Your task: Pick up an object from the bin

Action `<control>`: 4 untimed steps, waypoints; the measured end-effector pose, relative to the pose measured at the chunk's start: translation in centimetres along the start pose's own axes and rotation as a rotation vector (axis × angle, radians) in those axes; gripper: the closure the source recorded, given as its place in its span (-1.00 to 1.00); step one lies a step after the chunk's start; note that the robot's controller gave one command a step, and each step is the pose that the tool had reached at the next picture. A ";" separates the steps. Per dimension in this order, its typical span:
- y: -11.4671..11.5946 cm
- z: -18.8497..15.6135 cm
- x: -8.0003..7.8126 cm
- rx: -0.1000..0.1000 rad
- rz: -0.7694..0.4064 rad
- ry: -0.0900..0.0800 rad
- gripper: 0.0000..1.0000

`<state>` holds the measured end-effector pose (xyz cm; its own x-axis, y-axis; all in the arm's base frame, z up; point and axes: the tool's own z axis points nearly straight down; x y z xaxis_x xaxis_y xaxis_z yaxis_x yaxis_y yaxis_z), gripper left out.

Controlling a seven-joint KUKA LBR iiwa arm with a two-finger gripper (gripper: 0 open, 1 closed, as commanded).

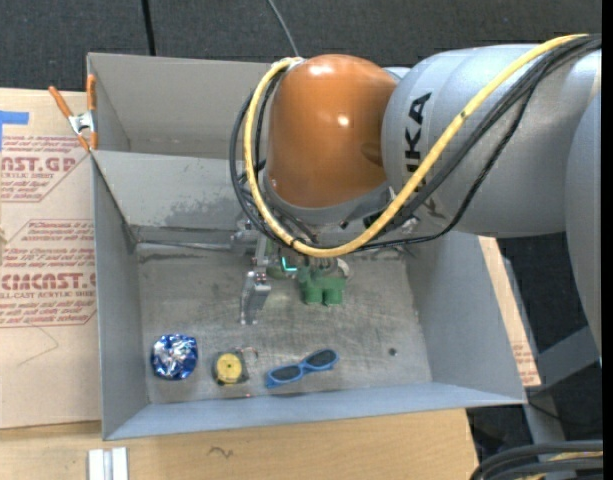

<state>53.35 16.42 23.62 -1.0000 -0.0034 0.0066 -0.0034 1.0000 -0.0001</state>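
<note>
Jaws hang low over the middle of the bin floor [386, 318], under the orange wrist cover [326, 133]. Can't tell if they are open or closed, since the metal parts are half hidden by the cover and cables. Nothing is visibly gripped. The nearest thing is a green lumpy piece [322, 288], just beside the jaws on the view's right, toward the arm side and at about the same depth in the bin. It is the likely target. It looks squat, slightly wider across the view, with no clear long axis, so the approach angle probably matters little; a short sideways shift to the right looks enough. The others lie well apart in a row along the near wall: a shiny blue ball [174, 356], a yellow round thing [228, 368] and blue sunglasses [301, 366], their long axis across the view and tilted up to the right. The floor is flat, scuffed grey metal. There is bare room all round the green piece, with the back wall near behind it.
</note>
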 end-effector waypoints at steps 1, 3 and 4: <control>0.5 12.4 4.6 0.001 -0.229 0.001 -1.00; -18.0 16.3 4.9 0.001 -0.177 -0.025 -1.00; -17.7 16.4 5.2 -0.001 -0.184 -0.008 1.00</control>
<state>48.06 -1.31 7.25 -0.9825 -0.1865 -0.0020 -0.1865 0.9825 0.0010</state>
